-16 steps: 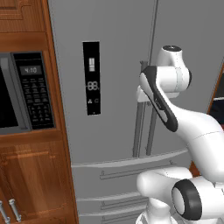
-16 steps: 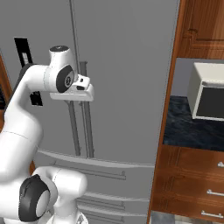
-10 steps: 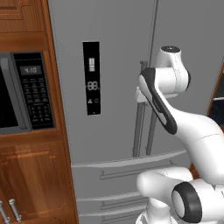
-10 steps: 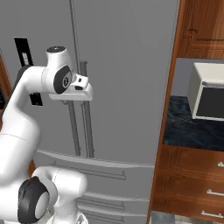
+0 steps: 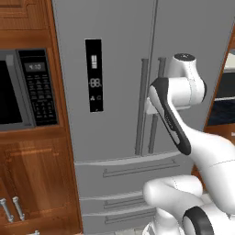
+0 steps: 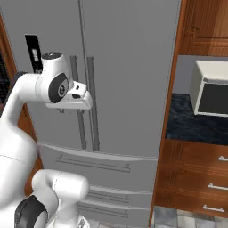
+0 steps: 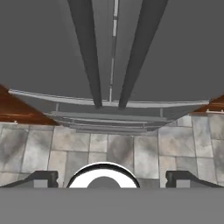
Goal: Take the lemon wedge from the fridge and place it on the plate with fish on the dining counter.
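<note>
Grey steel fridge (image 5: 119, 87), doors shut, stands just ahead of the gripper (image 7: 111, 177); its fingers (image 7: 43, 178) are spread wide, holding nothing. Wooden cabinets (image 5: 36, 179) flank it above a tiled floor (image 7: 131, 153). The display panel (image 5: 94, 75) reads 88.

Grey tiled floor (image 7: 175, 144) (glimpsed below) carries the fridge (image 5: 119, 92)

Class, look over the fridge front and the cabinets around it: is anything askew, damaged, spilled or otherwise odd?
Nothing stands out. The fridge has both doors shut, its handles straight and parallel, its drawers flush. The open tool touches nothing.
</note>
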You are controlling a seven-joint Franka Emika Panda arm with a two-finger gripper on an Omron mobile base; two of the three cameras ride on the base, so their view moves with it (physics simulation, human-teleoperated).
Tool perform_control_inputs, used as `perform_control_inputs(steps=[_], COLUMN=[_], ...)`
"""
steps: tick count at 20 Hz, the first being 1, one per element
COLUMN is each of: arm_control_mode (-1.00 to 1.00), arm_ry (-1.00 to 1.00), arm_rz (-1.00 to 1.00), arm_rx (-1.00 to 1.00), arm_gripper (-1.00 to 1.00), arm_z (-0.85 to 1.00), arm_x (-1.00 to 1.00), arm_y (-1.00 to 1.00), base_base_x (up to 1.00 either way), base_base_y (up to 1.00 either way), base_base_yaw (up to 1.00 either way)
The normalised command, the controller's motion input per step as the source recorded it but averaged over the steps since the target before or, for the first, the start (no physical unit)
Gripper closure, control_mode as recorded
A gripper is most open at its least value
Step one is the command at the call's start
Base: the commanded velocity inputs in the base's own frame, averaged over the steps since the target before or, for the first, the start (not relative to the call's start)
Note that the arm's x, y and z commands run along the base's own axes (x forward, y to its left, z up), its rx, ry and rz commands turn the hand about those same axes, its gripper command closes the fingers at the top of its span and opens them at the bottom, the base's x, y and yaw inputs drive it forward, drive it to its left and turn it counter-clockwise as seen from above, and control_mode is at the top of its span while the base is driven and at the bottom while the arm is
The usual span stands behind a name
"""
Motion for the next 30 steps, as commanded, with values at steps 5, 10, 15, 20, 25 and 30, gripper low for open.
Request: perform_control_inputs(steps=[5,10,15,20,25,30], arm_control_mode=[1.00,1.00,1.00,1.00,1.00,-1.00], arm_ry=[0.00,0.00,0.00,0.00,0.00,0.00], arm_rz=[0.00,0.00,0.00,0.00,0.00,0.00], arm_rx=[0.00,0.00,0.00,0.00,0.00,0.00], arm_gripper=[-1.00,-1.00,-1.00,-1.00,-1.00,-1.00], arm_z=[0.00,0.00,0.00,0.00,0.00,0.00], arm_x=[0.00,0.00,0.00,0.00,0.00,0.00], arm_y=[0.00,0.00,0.00,0.00,0.00,0.00], base_base_x=[-0.81,-0.51,-0.18,0.00,0.00,0.00], base_base_y=[0.00,0.00,0.04,0.10,0.18,0.00], base_base_yaw=[0.00,0.00,0.00,0.00,0.00,0.00])
